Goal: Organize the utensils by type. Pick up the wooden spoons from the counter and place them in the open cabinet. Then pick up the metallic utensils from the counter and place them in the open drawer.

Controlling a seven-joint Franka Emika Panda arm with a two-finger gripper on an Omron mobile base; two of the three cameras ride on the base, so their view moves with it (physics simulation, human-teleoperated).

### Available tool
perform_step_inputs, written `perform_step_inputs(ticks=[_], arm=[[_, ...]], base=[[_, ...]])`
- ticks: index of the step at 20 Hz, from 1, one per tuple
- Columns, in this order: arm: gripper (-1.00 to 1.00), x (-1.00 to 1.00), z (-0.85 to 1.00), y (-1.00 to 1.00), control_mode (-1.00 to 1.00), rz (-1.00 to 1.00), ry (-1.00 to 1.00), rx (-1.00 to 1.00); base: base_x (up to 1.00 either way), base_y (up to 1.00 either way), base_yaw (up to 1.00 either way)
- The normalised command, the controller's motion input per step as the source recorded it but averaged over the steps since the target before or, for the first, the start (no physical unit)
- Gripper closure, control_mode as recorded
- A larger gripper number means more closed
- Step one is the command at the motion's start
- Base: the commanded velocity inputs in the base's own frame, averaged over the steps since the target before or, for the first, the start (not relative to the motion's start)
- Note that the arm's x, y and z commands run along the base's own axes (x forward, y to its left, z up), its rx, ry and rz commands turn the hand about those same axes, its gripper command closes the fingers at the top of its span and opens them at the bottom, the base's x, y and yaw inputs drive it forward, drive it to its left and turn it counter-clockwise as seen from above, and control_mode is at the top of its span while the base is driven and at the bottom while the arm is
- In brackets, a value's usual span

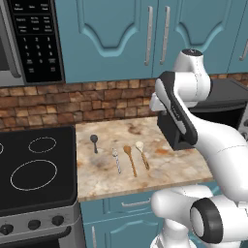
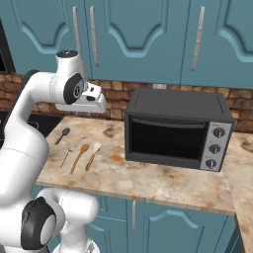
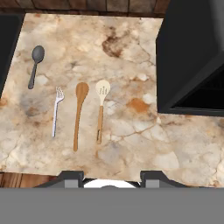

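Since three of the four utensils are laid out side by side in a neat little row on the tabletop [image 3: 131, 65] and the dark grey spoon sits apart, further back and to the left, handles pointing roughly the same way, I'm guessing they're spaced like that so each one can be grabbed without bumping its neighbour. My hand [image 3: 111, 175] is parked high above them, looking straight down, nothing between the fingers, and the tips look partly apart, though I honestly can't tell how wide from this angle. From the hand's own view, the pale-bowled wooden spoon [image 3: 101, 109] sits just ahead of the fingertips and a touch to the left, with the orange-brown wooden spoon [image 3: 78, 114] right beside it further left. Past that comes the thin silver fork-looking piece [image 3: 56, 110], and the dark grey spoon [image 3: 35, 63] is furthest out, up and to the left, near the edge of the black stovetop [image 1: 36, 169]. The toaster oven [image 2: 178, 128] crowds in on the right of the hand, so I'd reckon any descent wants to stay on the spoon side. Nothing's been picked yet, so the wooden pair look like the first job, and the pale one is the closest drop. I can't spot the open cabinet or drawer from here.
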Motion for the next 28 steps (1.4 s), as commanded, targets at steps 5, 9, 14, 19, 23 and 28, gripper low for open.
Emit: perform_step_inputs(ticks=[5,9,14,19,23,28], arm=[[-1.00,0.00,-0.08,0.00,-1.00,0.00,0.00,0.00],[-1.00,0.00,-0.25,0.01,-1.00,0.00,0.08,0.00],[-1.00,-0.04,-0.23,0.00,-1.00,0.00,0.10,0.00],[-1.00,-0.05,-0.40,0.05,-1.00,0.00,0.06,0.00],[-1.00,0.00,-0.63,0.17,-1.00,0.00,0.01,0.00],[-1.00,0.00,-0.64,0.16,-1.00,0.00,0.00,0.00]], base=[[0.00,0.00,0.00],[0.00,0.00,0.00],[0.00,0.00,0.00],[0.00,0.00,0.00],[0.00,0.00,0.00],[0.00,0.00,0.00]])
